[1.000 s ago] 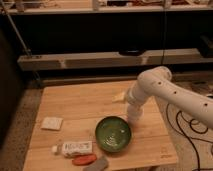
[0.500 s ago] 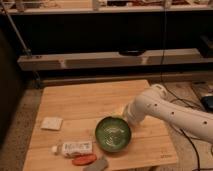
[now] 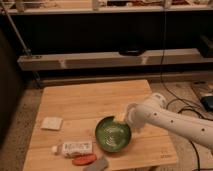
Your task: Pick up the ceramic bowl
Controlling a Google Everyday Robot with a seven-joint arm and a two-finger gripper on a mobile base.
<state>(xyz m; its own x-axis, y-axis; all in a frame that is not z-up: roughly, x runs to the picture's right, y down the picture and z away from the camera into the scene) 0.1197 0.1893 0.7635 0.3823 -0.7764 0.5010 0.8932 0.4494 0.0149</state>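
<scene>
The ceramic bowl (image 3: pixel 113 136) is round, shallow and dark green, with pale swirl marks inside. It sits upright on the wooden table (image 3: pixel 95 102), near the front edge and right of centre. My white arm reaches in from the right. The gripper (image 3: pixel 127 121) is low over the bowl's upper right rim, at or just above it. The wrist hides where the gripper meets the rim. No small greyish-white cup is in view.
A white square packet (image 3: pixel 51 123) lies at the table's left. A white labelled bottle (image 3: pixel 74 148) lies on its side left of the bowl, with a red-orange object (image 3: pixel 84 160) and a grey object (image 3: pixel 98 164) at the front edge. Shelves stand behind the table, and cables (image 3: pixel 182 102) lie on the floor at the right.
The arm has come down and moved toward the front, bringing the gripper from above the table behind the bowl down to the bowl's right rim. The bowl has not moved.
</scene>
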